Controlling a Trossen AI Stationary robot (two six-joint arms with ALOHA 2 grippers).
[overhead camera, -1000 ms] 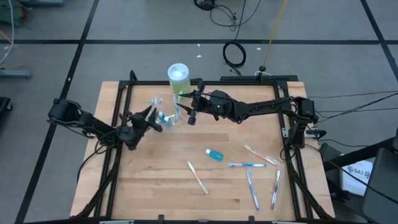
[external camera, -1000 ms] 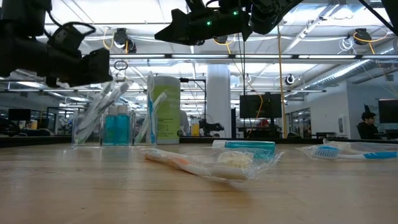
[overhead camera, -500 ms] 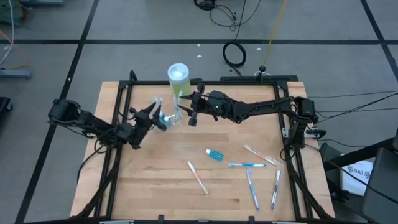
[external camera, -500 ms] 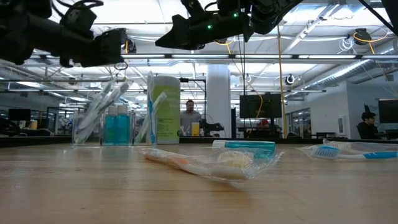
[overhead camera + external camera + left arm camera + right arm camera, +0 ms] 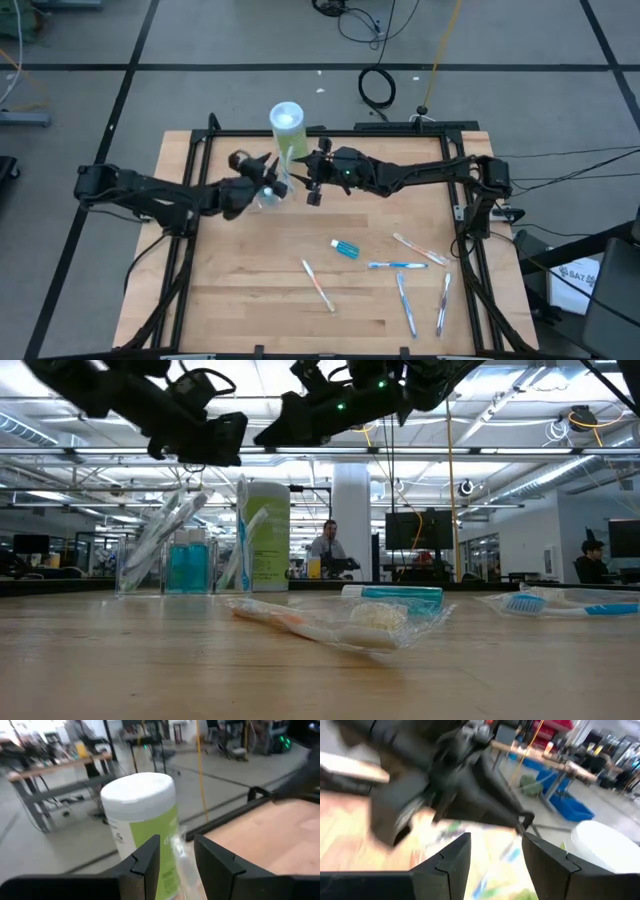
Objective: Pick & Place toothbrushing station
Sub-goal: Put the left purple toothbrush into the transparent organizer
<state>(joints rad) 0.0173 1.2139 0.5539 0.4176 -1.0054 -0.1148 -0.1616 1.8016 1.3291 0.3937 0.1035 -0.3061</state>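
Jaws: your left gripper (image 5: 268, 188) fingers parted, nothing visibly between them; right gripper (image 5: 312, 190) parted too, empty.
Cup: clear cup (image 5: 183, 565) of brushes sits between both grippers, beside the green container (image 5: 287, 130).
Nearer: left.
Loose brushes: wrapped toothbrush (image 5: 317, 283) lies well toward the table's front.

The counter (image 5: 260, 290) is pale wood with a smooth, faintly shiny finish and visible grain, edged by a matt black metal frame (image 5: 330, 131). The cup (image 5: 168, 566) is clear, glossy plastic. The toothbrushes (image 5: 399, 265) lying loose look like smooth plastic, and the nearest one (image 5: 330, 625) sits in a crinkled, see-through wrapper. The small tube (image 5: 345, 249) is glossy blue plastic with a white cap. The green container (image 5: 147, 832) has a smooth printed label and a matt white plastic lid. Both pincers, left (image 5: 176, 862) and right (image 5: 496, 854), are matt black.
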